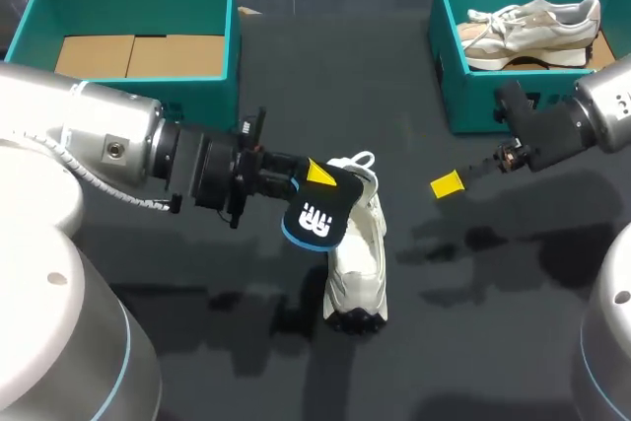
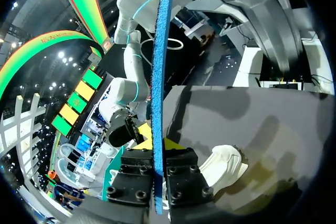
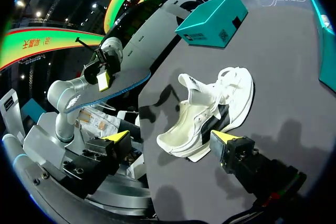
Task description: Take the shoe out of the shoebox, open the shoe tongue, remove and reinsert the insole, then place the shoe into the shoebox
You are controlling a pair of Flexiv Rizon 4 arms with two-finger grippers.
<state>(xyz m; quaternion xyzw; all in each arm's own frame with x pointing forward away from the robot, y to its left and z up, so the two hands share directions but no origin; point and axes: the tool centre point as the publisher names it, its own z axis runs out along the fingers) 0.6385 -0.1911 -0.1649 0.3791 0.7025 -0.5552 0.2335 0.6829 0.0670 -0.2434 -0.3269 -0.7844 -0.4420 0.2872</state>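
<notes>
Head view: left claw [image 1: 310, 181] clenched on black, blue-edged insole [image 1: 315, 216], just above white shoe [image 1: 357, 261] on dark bench [image 1: 493, 342]. Right claw [image 3: 170, 139] spread wide, grasping nothing.

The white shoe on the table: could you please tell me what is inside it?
The white shoe shows only bare pale lining inside; the insole is out, held in the left hand. Its toe end is hidden under the tongue.

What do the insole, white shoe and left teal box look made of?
Insole: likely foam, rough blue edge, black printed face. Shoe: white, matte, probably synthetic leather or textile; unclear. Box: seemingly cardboard, teal walls, bare brown floor.
</notes>
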